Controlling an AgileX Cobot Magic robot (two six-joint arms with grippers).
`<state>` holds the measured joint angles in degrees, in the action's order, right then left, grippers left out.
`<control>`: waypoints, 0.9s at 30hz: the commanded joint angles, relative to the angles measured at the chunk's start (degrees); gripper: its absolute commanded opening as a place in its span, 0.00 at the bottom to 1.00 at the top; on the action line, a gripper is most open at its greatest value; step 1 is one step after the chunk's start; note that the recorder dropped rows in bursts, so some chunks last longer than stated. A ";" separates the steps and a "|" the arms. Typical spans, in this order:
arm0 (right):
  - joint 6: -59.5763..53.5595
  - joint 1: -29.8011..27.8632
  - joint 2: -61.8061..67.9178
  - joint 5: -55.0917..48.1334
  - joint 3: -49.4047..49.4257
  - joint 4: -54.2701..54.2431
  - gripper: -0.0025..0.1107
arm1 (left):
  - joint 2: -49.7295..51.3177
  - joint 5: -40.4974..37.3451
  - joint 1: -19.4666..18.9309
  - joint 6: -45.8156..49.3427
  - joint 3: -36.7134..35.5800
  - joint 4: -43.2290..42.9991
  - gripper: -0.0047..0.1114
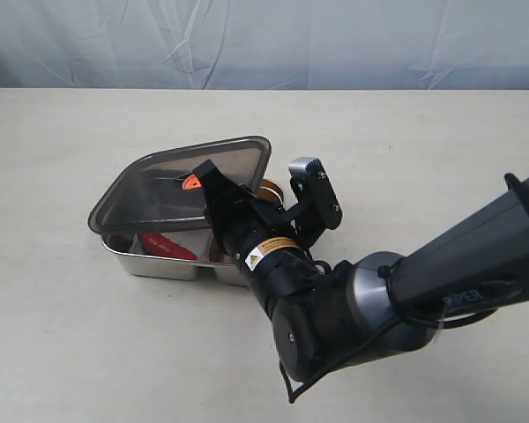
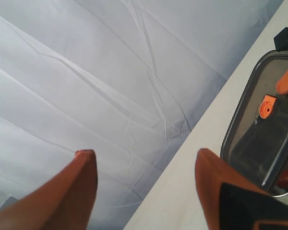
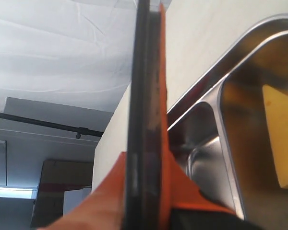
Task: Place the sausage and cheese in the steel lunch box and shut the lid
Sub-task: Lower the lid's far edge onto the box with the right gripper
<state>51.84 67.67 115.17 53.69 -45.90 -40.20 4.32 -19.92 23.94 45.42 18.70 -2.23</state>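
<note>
Right hand [image 3: 145,191], over the beige counter [image 1: 70,335], pinched the rim of the dark smoky translucent plastic lid [image 1: 159,198], tilted above the shiny rectangular steel lunch box [image 1: 154,264]. The yellow cheese wedge [image 3: 281,139] lay in one compartment, the glossy red sausage [image 1: 166,246] in the other. The left hand [image 2: 144,160] hung spread.

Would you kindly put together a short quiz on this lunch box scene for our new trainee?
1. True or false: the lid lies flat and shut on the steel lunch box.
2. Which hand grips the lid: (a) left, (b) right?
3. Fill in: the red item already lying in the box is the ____.

Key:
1. False; it is held tilted over the box.
2. (b), the right hand.
3. sausage.
</note>
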 commanded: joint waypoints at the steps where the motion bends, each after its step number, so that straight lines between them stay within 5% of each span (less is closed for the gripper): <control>1: -2.38 -0.28 0.44 -4.10 0.58 -0.12 0.02 | -0.35 0.05 0.27 -0.29 0.14 0.67 0.53; 27: -1.02 -0.37 0.44 -2.74 5.03 1.37 0.02 | -0.35 0.05 0.27 -0.29 0.14 0.67 0.53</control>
<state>54.31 67.67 115.04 56.10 -42.27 -38.67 4.32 -19.92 23.94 45.42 18.70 -2.23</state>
